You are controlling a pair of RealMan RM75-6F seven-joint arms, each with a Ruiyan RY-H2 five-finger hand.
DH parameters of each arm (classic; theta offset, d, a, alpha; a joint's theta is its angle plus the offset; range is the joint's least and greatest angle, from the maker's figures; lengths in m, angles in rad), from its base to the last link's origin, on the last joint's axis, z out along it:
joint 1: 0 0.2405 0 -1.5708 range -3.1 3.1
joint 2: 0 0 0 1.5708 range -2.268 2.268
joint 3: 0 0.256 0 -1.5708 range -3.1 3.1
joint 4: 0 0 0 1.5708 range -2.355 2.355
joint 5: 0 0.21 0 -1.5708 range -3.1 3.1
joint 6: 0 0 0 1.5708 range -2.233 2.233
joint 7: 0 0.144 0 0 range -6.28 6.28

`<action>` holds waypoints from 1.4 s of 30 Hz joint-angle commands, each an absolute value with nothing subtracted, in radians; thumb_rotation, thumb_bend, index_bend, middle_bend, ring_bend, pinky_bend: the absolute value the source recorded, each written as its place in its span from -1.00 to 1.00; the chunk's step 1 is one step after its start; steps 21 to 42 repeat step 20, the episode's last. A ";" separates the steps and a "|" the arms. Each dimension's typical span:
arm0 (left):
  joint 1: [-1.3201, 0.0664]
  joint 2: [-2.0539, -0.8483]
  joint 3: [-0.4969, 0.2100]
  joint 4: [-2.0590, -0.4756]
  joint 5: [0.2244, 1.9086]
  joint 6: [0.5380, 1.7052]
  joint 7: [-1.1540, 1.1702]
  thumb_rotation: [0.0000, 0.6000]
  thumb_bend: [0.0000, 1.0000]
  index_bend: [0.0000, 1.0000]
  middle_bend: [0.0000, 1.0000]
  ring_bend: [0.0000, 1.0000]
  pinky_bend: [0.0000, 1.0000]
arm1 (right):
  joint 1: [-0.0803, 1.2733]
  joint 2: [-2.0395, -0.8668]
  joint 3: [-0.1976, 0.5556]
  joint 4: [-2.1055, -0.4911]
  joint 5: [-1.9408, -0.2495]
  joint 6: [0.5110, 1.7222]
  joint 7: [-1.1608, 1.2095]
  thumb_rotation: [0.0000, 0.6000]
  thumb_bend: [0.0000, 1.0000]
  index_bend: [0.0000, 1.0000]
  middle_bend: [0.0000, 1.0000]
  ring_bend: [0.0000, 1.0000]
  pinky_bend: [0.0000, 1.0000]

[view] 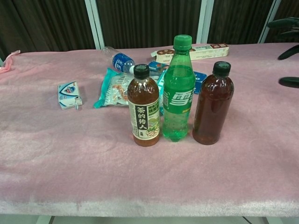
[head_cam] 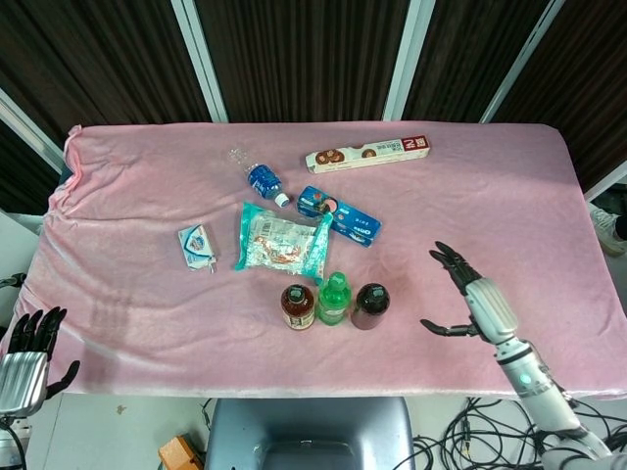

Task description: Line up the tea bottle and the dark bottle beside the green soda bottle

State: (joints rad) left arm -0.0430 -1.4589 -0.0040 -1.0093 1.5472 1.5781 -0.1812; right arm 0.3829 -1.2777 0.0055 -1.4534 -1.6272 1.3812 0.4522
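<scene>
Three bottles stand upright in a row near the table's front edge. The tea bottle (head_cam: 298,305) (view: 143,107) with its brown contents and printed label is on the left, the green soda bottle (head_cam: 334,299) (view: 177,89) in the middle, the dark bottle (head_cam: 371,305) (view: 212,104) on the right. My right hand (head_cam: 473,296) is open with fingers spread, well to the right of the dark bottle and apart from it; only its fingertips (view: 286,22) show at the chest view's right edge. My left hand (head_cam: 29,348) hangs open off the table's front left corner.
Behind the row lie a snack packet (head_cam: 279,238), a blue biscuit pack (head_cam: 338,214), a fallen water bottle (head_cam: 258,176), a long cookie box (head_cam: 368,153) and a small white carton (head_cam: 197,246). The pink cloth (head_cam: 509,196) covers the table.
</scene>
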 commanded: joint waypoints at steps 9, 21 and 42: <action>-0.029 -1.386 0.000 -1.190 1.607 1.667 -0.023 1.00 -0.41 -1.00 -0.86 -1.00 -1.00 | 0.085 -1.114 -0.080 -1.566 -1.517 1.583 -0.069 1.00 -0.40 -1.00 -1.00 -1.00 -0.82; -0.022 -1.337 0.011 -1.299 1.582 1.616 0.065 1.00 -0.41 -1.00 -0.86 -1.00 -1.00 | 0.072 -1.130 -0.060 -1.541 -1.542 1.564 -0.085 1.00 -0.40 -1.00 -1.00 -1.00 -0.82; -0.022 -1.337 0.011 -1.299 1.582 1.616 0.065 1.00 -0.41 -1.00 -0.86 -1.00 -1.00 | 0.072 -1.130 -0.060 -1.541 -1.542 1.564 -0.085 1.00 -0.40 -1.00 -1.00 -1.00 -0.82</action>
